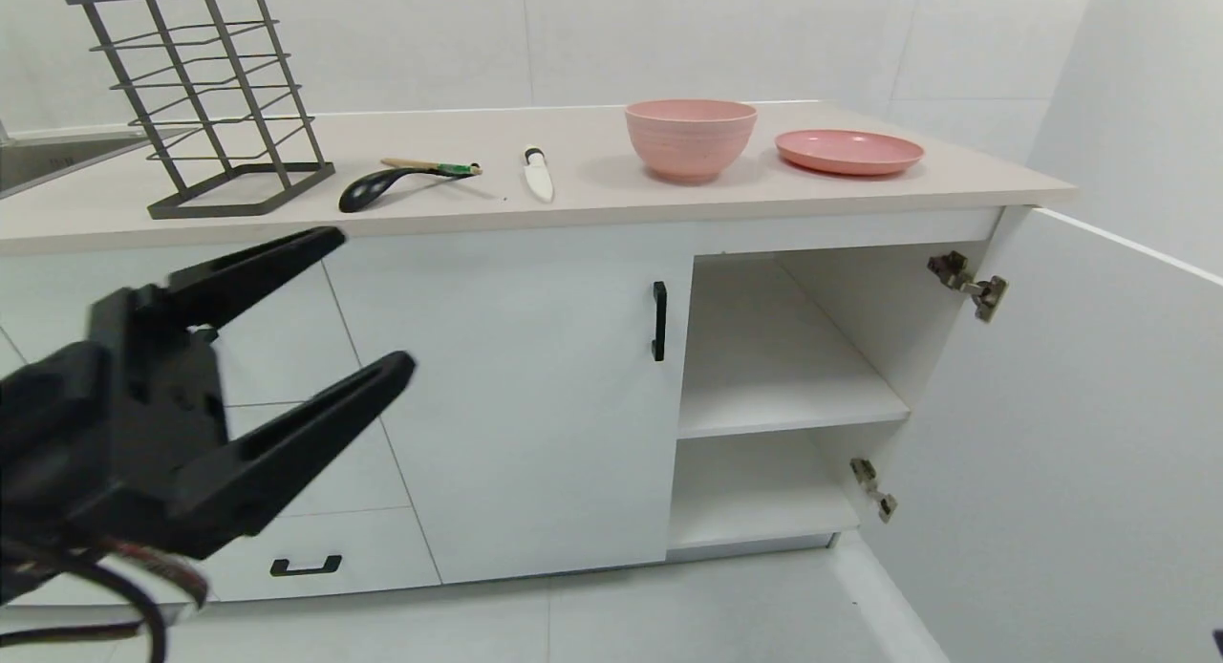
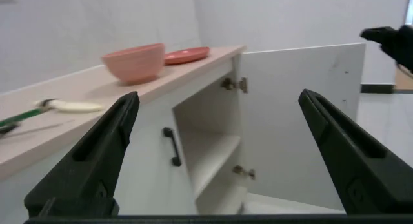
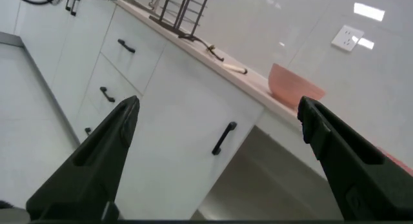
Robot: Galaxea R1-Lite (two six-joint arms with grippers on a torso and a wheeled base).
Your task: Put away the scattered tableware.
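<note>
On the beige countertop [image 1: 592, 200] lie a black spoon [image 1: 373, 187], a wooden-handled utensil with a green band [image 1: 435, 166] and a white knife [image 1: 540, 176]. Right of them stand a pink bowl [image 1: 690, 138] and a pink plate [image 1: 848, 151]. My left gripper [image 1: 371, 298] hangs open and empty at the lower left, in front of the drawers and below the counter edge. In the left wrist view the left gripper [image 2: 219, 98] faces the bowl [image 2: 135, 61], plate [image 2: 187, 55] and knife [image 2: 74, 106]. My right gripper [image 3: 219, 104] is open and empty, low before the cabinets, with the bowl [image 3: 293, 85] beyond.
A dark wire rack [image 1: 205, 90] stands at the counter's left, beside a sink [image 1: 57, 157]. Under the plate the cabinet is open, with two bare shelves [image 1: 783, 395]; its door [image 1: 1080, 434] swings out to the right. A closed door with a black handle [image 1: 658, 321] is beside it.
</note>
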